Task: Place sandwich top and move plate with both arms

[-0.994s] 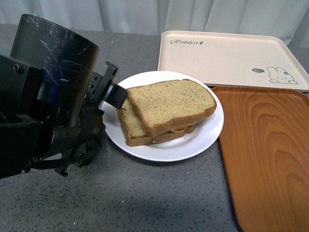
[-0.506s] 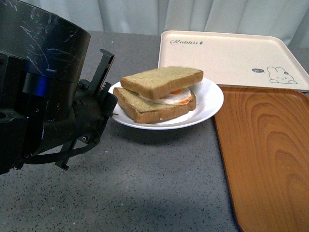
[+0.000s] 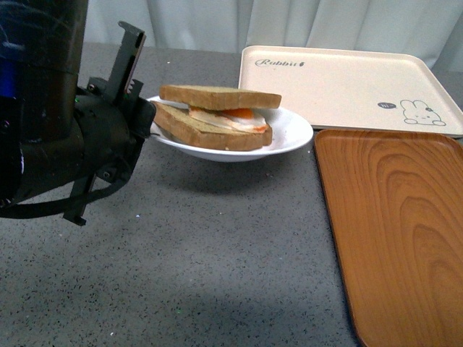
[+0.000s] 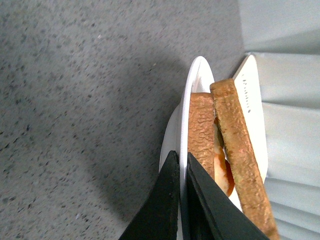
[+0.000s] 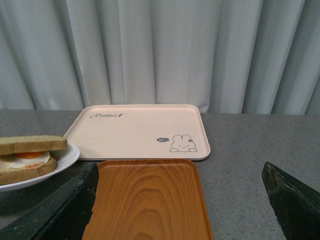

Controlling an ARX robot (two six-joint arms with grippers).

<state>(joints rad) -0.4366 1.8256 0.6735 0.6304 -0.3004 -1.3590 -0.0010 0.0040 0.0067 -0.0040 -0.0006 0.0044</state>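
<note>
The white plate [image 3: 286,132] hangs level above the grey table, left of centre. My left gripper [image 3: 148,119] is shut on its left rim; in the left wrist view the black jaws pinch the rim [image 4: 186,125] edge-on at the gripper [image 4: 181,162]. The sandwich top [image 3: 219,96], a tan speckled slice, lies on the fried egg [image 3: 235,116] and the lower slice [image 3: 210,132]. The plate [image 5: 62,162] and the sandwich top [image 5: 31,145] also show in the right wrist view. My right gripper [image 5: 180,200] is open and empty, high above the table, right of the plate.
A beige rabbit-printed tray [image 3: 347,87] lies at the back right. An orange-brown wood-grain tray [image 3: 394,231] lies in front of it, along the right side. Pale curtains hang behind the table. The plate's shadow falls on the grey tabletop [image 3: 202,275].
My left arm has lifted the plate with the sandwich off the table and drawn it up and a little left. The plate now shows nearly edge-on.
</note>
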